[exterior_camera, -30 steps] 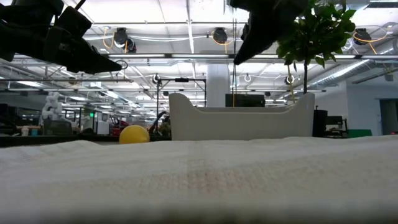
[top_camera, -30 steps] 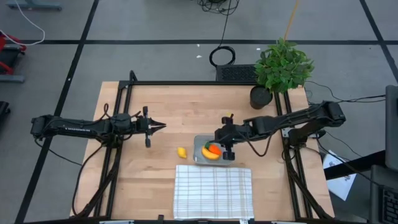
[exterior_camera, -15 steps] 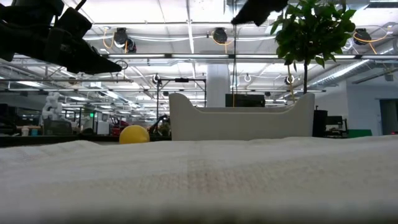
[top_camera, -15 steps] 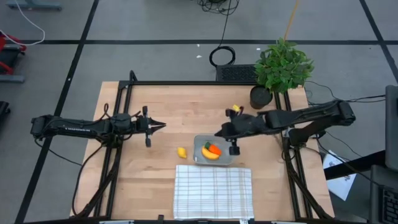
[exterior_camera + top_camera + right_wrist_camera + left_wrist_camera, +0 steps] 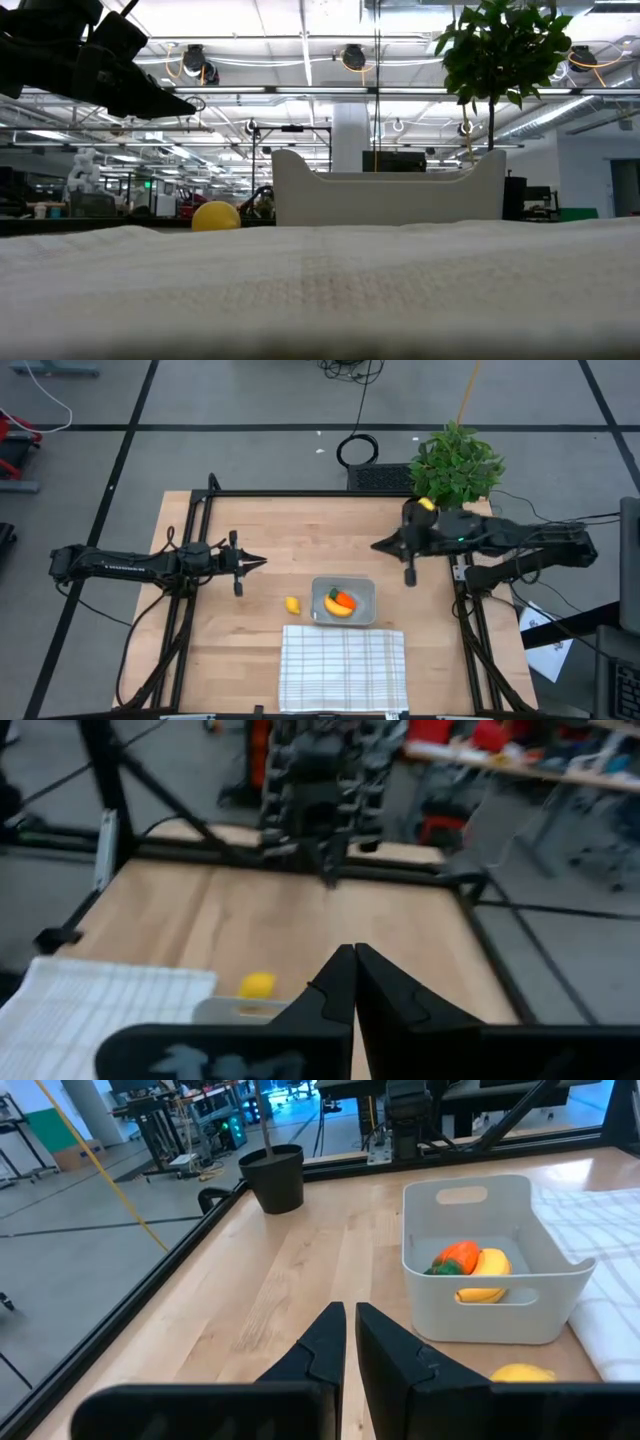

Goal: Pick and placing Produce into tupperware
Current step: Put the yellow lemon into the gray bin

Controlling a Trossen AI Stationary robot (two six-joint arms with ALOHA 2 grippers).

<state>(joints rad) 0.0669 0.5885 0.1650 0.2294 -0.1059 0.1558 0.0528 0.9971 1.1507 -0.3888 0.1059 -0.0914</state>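
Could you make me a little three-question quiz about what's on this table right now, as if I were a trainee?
1. True or false: the banana and the carrot both lie inside the tupperware.
2. Where is the lemon? A) in the tupperware B) on the bare wood beside the tupperware C) on the checked cloth
3. Fill in: the right gripper hovers over the table with its fingers ____.

Key
1. True.
2. B. It lies on the wood, on the tupperware's side nearer the left gripper.
3. Shut, holding nothing.
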